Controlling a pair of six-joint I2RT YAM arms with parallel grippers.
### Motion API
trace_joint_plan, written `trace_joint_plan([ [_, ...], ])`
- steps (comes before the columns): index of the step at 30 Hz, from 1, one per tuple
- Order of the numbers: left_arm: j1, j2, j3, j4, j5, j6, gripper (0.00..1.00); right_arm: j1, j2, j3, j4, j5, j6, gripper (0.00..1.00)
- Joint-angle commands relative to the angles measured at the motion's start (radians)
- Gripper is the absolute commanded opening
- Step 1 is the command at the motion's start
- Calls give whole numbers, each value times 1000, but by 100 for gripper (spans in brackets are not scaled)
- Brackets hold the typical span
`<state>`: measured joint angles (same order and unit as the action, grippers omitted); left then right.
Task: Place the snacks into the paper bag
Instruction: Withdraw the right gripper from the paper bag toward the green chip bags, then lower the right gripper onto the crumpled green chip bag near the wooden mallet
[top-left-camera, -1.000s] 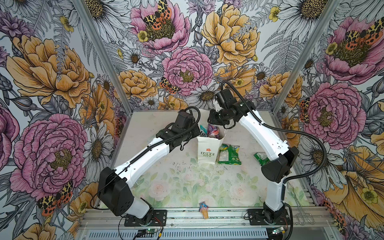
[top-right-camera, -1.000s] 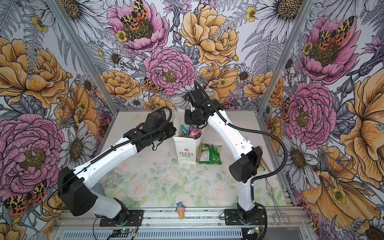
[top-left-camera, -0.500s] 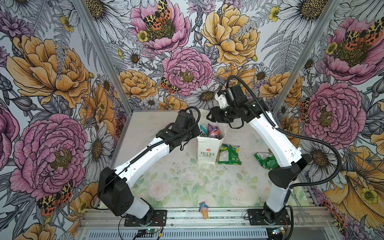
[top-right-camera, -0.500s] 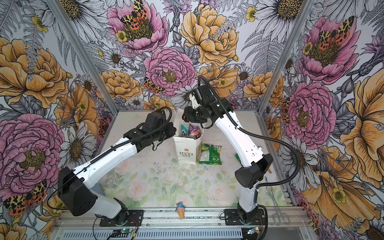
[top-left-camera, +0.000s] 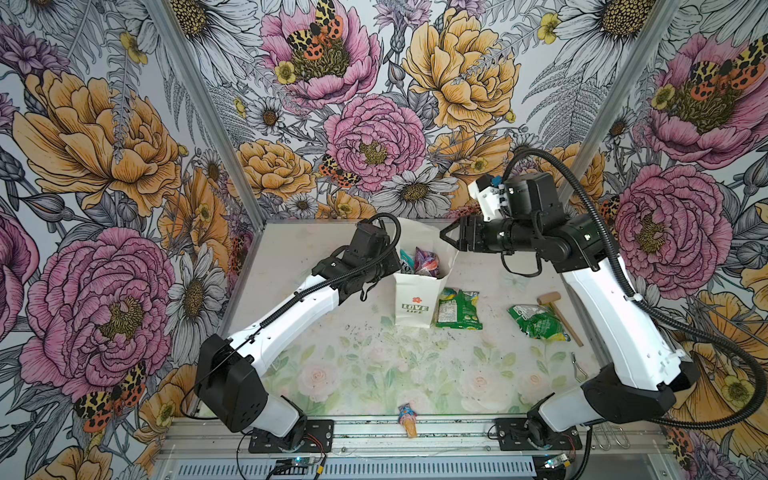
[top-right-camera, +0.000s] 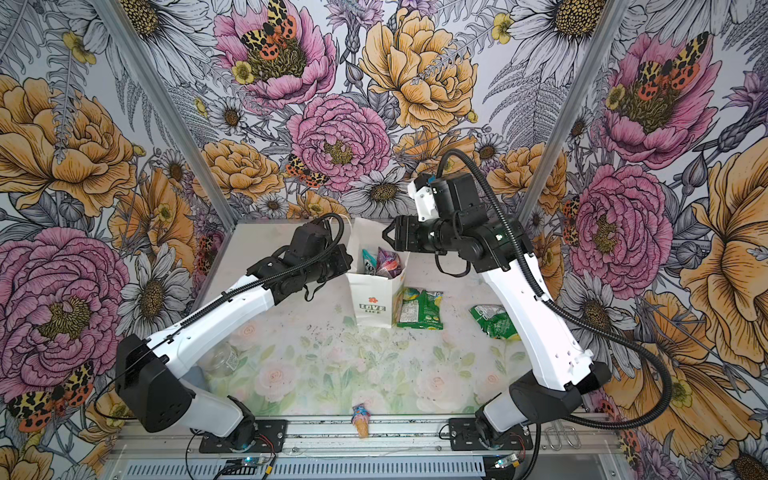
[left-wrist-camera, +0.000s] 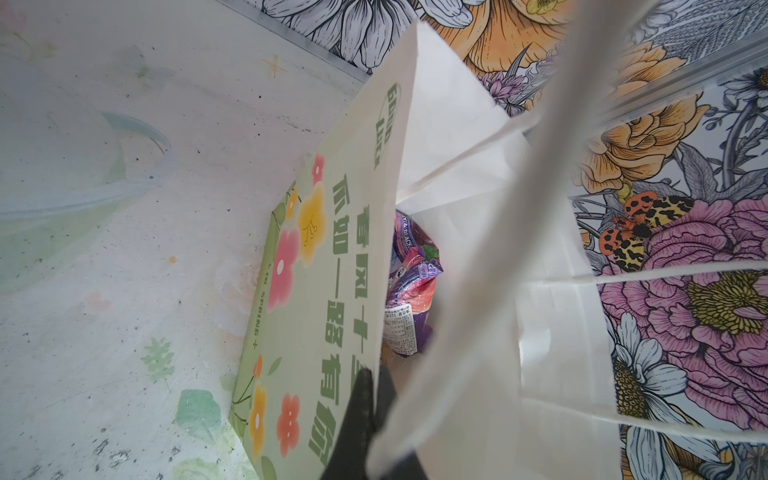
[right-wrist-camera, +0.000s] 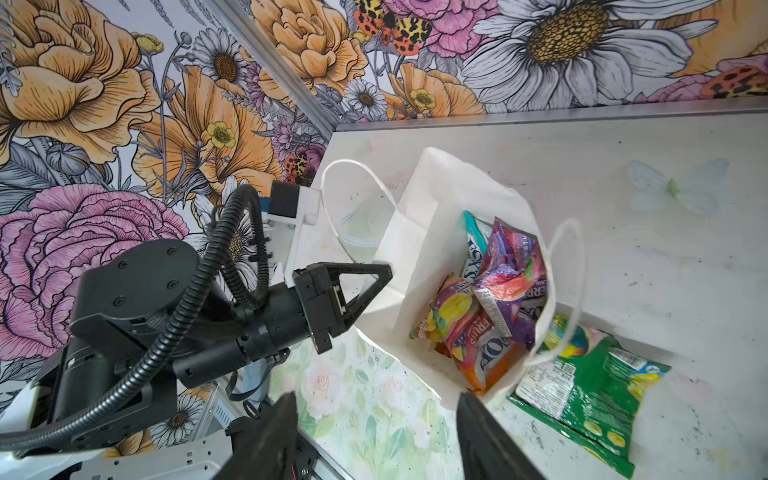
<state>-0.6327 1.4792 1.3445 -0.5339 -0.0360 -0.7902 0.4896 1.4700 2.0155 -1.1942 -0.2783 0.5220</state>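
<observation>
1. In both top views the tall white paper carrier bag (top-left-camera: 415, 305) (top-right-camera: 372, 305) with green "LOVE LIFE" print stands upright mid-tabletop (top-left-camera: 374, 374), nearer the far edge. The left gripper (top-left-camera: 395, 266) meets the bag's left wall. The right gripper (top-left-camera: 448, 239) hangs over the bag's far right corner, jaws parted and empty. A flat green crinkly packet (top-left-camera: 457, 309) lies just beside the bag's right side. A crumpled green packet (top-left-camera: 538, 322) lies toward the right edge, just beside a small wooden mallet (top-left-camera: 559, 309)
2. In the left wrist view, black fingers (left-wrist-camera: 365, 407) pinch the rim of the bag's printed wall, and a purple packet (left-wrist-camera: 411, 299) sits inside
3. In the right wrist view, the right gripper's fingers (right-wrist-camera: 270, 436) stand wide apart with nothing between them. A teal packet (right-wrist-camera: 471, 232), the purple one and a pink-and-yellow packet (right-wrist-camera: 453, 307) lie in the open bag
</observation>
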Motion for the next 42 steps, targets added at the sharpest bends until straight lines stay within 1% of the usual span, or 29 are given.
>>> trace_joint_plan([
  [1,7,-26,-2,20,9,-3,0,-58,-87,-77,-2,23,-7,64],
  [3,8,-30,-6,21,12,-3,0,-104,-140,-132,-6,25,-7,65],
  [8,16,-40,-14,26,15,-3,0,-196,-251,-246,-42,59,-15,71],
  [13,14,-43,-17,30,20,-3,0,-238,-325,-351,-74,87,-7,74],
  [18,17,-42,-19,35,24,-3,0,-264,-362,-469,-76,122,14,78],
  [20,16,-40,-20,35,25,-3,0,-276,-370,-512,-77,138,21,80],
  [25,17,-42,-25,38,26,-3,0,-331,-374,-603,-77,163,29,92],
  [29,18,-42,-33,44,28,-7,0,-414,-372,-668,-75,196,45,95],
  [34,21,-45,-37,44,26,-7,0,-517,-372,-770,-48,292,67,98],
  [35,21,-45,-39,47,27,-9,0,-546,-369,-801,-29,291,69,98],
  [38,22,-40,-38,48,29,-12,0,-636,-348,-901,56,232,67,100],
  [42,23,-36,-33,48,33,-13,0,-735,-285,-981,133,179,96,100],
])
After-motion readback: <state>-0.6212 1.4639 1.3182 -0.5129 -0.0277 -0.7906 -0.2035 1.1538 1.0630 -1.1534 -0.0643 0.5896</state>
